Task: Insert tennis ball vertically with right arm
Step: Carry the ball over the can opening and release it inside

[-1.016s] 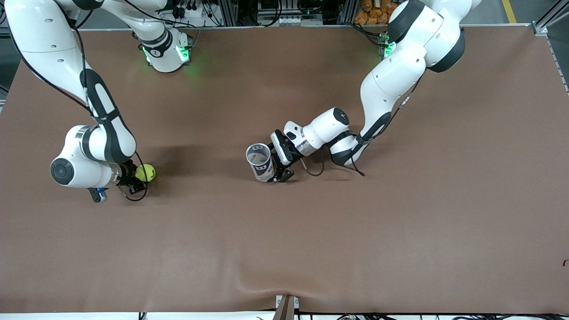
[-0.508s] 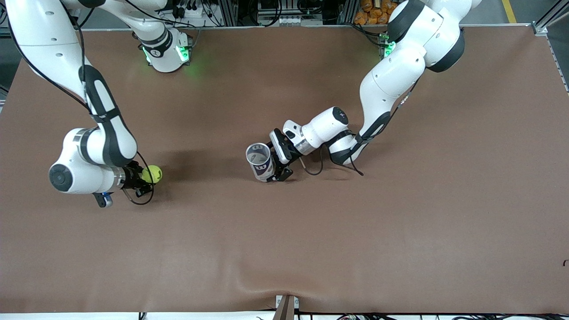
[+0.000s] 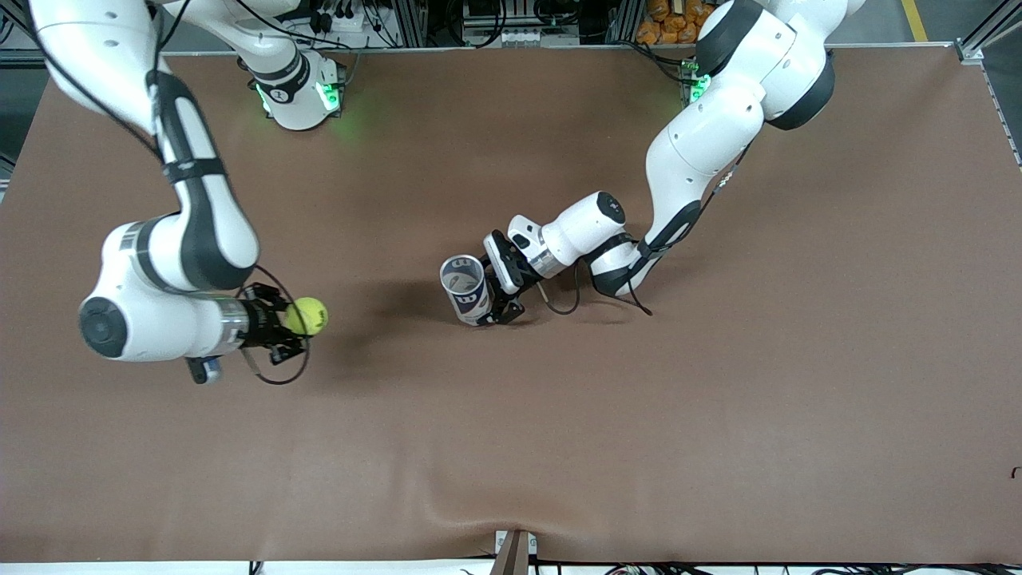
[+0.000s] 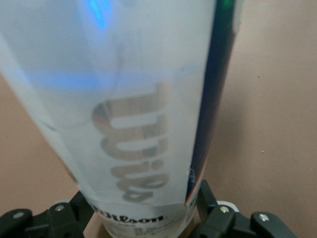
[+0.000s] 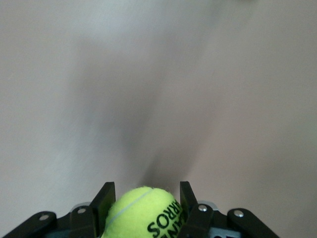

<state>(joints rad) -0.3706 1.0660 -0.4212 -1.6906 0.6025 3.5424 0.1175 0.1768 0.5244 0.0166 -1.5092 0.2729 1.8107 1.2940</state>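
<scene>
Brown table (image 3: 718, 399). Clear Wilson ball can (image 3: 465, 289) stands upright mid-table, open mouth up, base between the left gripper (image 3: 493, 303) fingers, which sit against its sides; whether they grip it firmly cannot be told. Tennis ball (image 3: 306, 316), yellow-green felt with black lettering, is clamped between the right gripper (image 3: 294, 321) fingers, above the table toward the right arm's end.

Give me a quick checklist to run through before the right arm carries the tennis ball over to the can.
1. Right gripper shut on the tennis ball: ok.
2. Ball lifted off the table: ok, shadow lies apart from it.
3. Can upright, open mouth up: ok.
4. Left gripper around the can's base, fingers at both sides: ok.
5. Left grip firm on the can: cannot tell.
6. Ball over the can's mouth: not ok, it hangs toward the right arm's end.
</scene>
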